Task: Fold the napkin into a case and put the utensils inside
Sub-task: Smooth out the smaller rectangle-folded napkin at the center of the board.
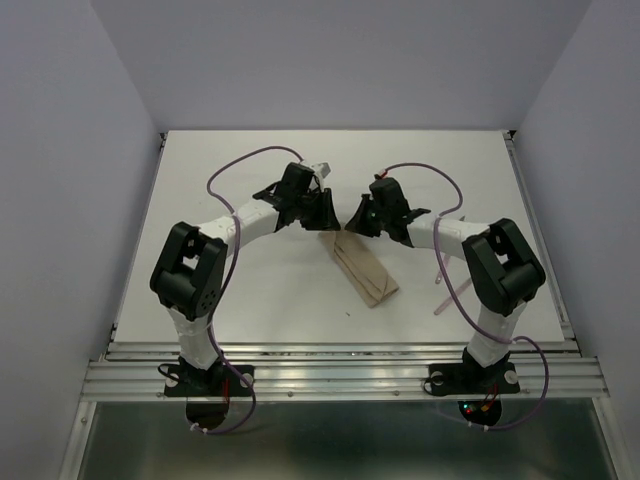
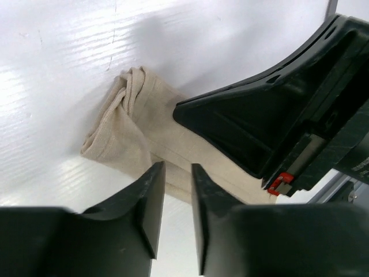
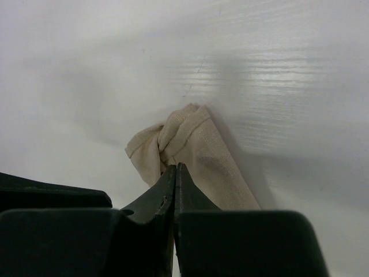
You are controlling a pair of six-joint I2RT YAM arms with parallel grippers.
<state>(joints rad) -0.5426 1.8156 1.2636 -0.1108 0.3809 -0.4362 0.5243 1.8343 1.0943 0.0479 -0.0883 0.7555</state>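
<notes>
The napkin [image 1: 365,272] lies mid-table as a narrow oblong case of layered folds, running from far-left to near-right. Its far end is bunched and twisted, as the left wrist view [image 2: 124,124] and right wrist view [image 3: 199,153] show. My left gripper [image 1: 325,215] hovers at that far end, jaws a small gap apart [image 2: 177,173] with nothing between them. My right gripper [image 1: 356,218] is beside it, jaws shut [image 3: 174,168] with the tips at the bunched cloth; no cloth shows between them. One thin pale pink utensil [image 1: 441,300] lies near the right arm. The other is just in front of it.
The right gripper's black body [image 2: 271,109] fills the upper right of the left wrist view, close to my left fingers. The white table [image 1: 250,290] has raised metal rails at its near edge and sides. Purple cables loop off both arms.
</notes>
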